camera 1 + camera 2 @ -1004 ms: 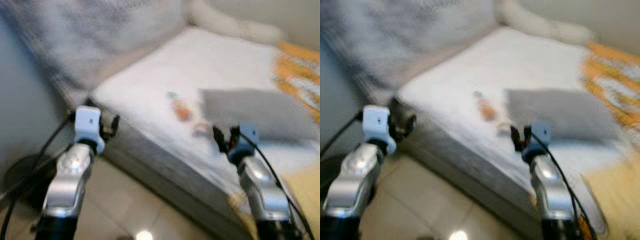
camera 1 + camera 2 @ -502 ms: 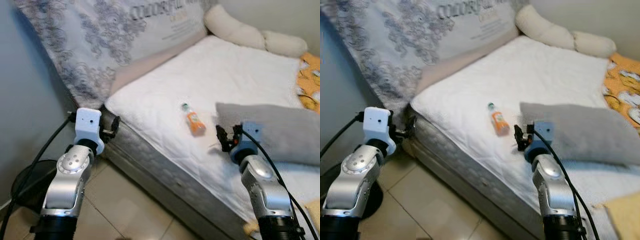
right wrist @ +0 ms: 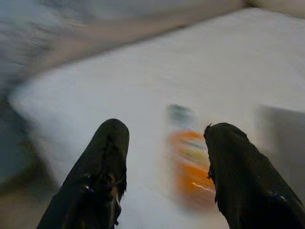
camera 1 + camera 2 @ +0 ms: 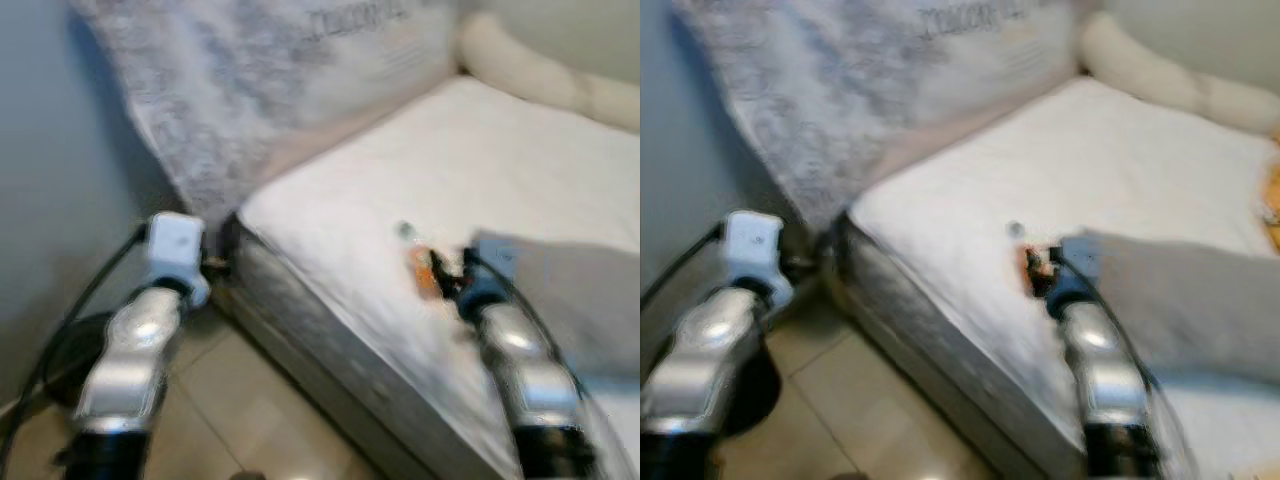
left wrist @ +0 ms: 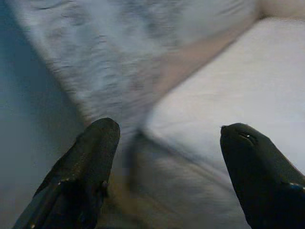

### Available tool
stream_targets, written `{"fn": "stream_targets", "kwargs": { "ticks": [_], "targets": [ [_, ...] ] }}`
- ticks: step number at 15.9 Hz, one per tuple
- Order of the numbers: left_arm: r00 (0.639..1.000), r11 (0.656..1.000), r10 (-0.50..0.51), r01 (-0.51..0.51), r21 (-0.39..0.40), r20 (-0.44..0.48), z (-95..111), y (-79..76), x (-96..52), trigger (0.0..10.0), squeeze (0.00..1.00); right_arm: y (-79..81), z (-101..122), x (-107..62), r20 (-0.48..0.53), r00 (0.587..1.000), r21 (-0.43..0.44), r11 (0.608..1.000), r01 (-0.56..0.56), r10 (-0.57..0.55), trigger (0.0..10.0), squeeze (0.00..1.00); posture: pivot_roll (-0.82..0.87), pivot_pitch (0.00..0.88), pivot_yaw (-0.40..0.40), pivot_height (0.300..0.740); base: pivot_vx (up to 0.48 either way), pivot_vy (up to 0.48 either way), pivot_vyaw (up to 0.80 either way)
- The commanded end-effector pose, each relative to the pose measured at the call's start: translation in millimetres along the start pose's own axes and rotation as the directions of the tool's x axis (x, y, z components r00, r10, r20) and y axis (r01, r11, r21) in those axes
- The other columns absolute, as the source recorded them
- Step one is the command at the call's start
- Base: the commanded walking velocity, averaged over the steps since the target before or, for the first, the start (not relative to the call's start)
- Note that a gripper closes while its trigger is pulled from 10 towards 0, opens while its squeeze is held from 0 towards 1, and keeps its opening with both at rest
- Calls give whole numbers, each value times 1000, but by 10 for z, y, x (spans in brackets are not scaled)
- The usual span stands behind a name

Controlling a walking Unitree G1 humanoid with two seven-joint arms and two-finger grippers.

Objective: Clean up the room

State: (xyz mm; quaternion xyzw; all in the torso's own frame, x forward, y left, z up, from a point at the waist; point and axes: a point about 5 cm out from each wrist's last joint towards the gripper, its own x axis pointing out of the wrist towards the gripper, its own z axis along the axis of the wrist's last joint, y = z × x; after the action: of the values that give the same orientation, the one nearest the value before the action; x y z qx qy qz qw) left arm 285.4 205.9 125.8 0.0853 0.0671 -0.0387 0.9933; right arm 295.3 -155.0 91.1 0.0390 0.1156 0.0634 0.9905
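A small orange bottle with a green cap lies on the white mattress near its front edge; it appears blurred in the right wrist view as the bottle. My right gripper hovers just beside it, open, with the bottle ahead between the fingers. My left gripper is open and holds nothing, held off the bed's near corner. All views are motion-blurred.
A grey pillow lies right of the bottle. A cream bolster sits at the bed's far end. A patterned mattress leans against the blue-grey wall. A black round base rests on the tiled floor, and cables run along my arms.
The camera has shifted and blurred, sliding the bed rightward in view. My right gripper now sits closer to the orange bottle. The left arm has moved too.
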Motion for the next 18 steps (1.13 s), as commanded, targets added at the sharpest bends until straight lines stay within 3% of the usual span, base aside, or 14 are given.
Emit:
{"fn": "stream_targets", "kwargs": {
  "ticks": [1,9,10,11,14,16,17,18],
  "targets": [
    [999,999,-37,37,7,19,70,-94,31,10000,0,-167,13,-33,-8,999,-21,999,48,-48,10000,0,116,0,-28,740,345,0,0],
    [998,997,-70,70,29,5,36,-127,-42,10000,0,-396,11,23,-74,990,-85,990,114,-120,10000,0,122,0,-35,740,345,0,0],
    [997,996,-80,80,43,-5,29,-134,-55,10000,0,-477,-17,75,-120,983,-115,986,124,-138,10000,702,137,0,-51,740,330,0,0],
    [996,995,-85,85,50,-8,29,-136,-63,10000,0,-494,-28,84,-135,981,-120,986,120,-136,10000,1000,143,0,-57,740,322,0,0],
    [987,980,-156,161,115,-49,5,-133,-111,10000,0,-554,-50,209,-218,970,-137,987,79,-108,10000,1000,168,0,-74,740,193,0,0],
    [946,936,-307,320,148,-103,-19,-194,-131,10000,0,-557,-77,318,-285,957,-118,993,20,-53,10000,1000,163,0,-59,740,0,0,0],
    [930,918,-348,364,158,-122,-27,-215,-138,10000,0,-543,-103,342,-320,947,-101,995,-13,-20,10000,702,158,0,-51,740,0,0,0],
    [920,909,-367,386,158,-135,-32,-227,-139,10000,0,-545,-112,357,-335,942,-99,995,-22,-13,10000,545,154,0,-44,740,0,0,0]
  ]
}}
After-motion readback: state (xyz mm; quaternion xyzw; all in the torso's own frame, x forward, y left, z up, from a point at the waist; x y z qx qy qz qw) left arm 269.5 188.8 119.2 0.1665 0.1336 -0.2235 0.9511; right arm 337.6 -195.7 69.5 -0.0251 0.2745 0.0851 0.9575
